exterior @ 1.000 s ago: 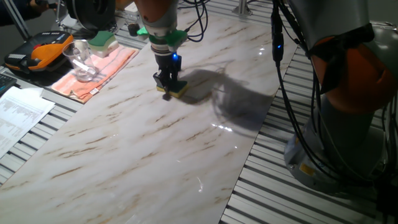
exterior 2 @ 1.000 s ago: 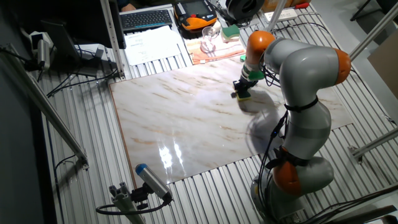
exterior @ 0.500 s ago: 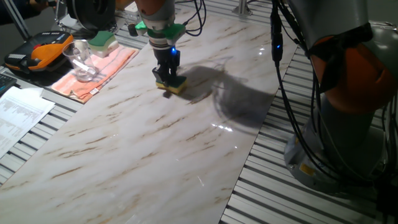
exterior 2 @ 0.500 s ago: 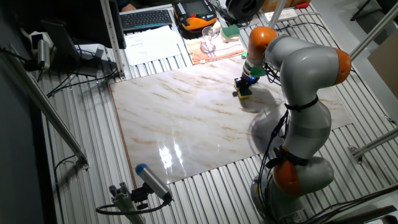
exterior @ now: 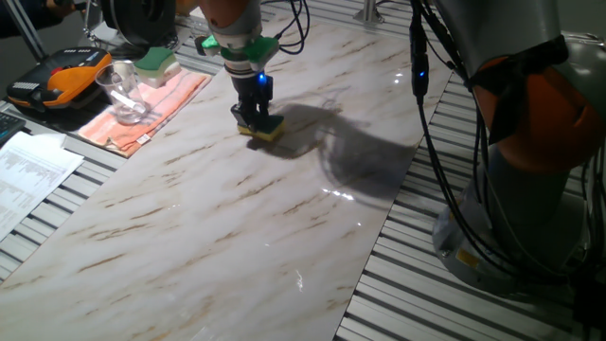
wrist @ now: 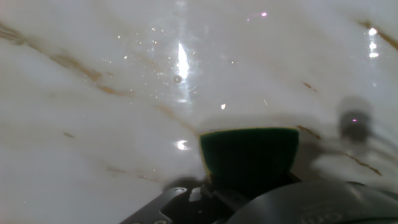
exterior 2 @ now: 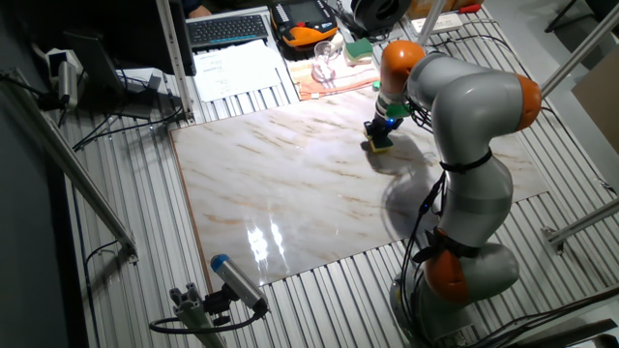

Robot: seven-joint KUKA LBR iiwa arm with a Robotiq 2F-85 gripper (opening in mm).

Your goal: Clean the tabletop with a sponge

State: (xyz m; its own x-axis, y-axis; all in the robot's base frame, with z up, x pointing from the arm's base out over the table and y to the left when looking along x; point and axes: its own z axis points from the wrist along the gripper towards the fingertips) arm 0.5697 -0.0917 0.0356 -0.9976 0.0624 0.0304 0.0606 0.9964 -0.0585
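the claw [exterior: 256, 116] stands upright over the tabletop [exterior: 218, 218] and is closed on the sponge [exterior: 262, 131], which is held just above the white marble-look surface; the dark green top of the sponge faces up and its yellow body hangs just clear of the slab; in the hand view the sponge [wrist: 249, 155] sits between the fingers, with the veined slab [wrist: 124, 81] in front of it, a little blurred, so it seems lifted slightly but i cannot tell how far; in the other fixed view the sponge [exterior 2: 379, 146] is near the far long edge of the tabletop [exterior 2: 290, 203], toward the corner beside the pink cloth [exterior 2: 334, 85]; the claw [exterior 2: 380, 133] is just above it; off the slab, on the grey slatted part, the pink cloth [exterior: 142, 109] carries a clear glass [exterior: 121, 90] and a paler green sponge [exterior: 156, 62]; papers [exterior: 28, 175] lie near the left edge.
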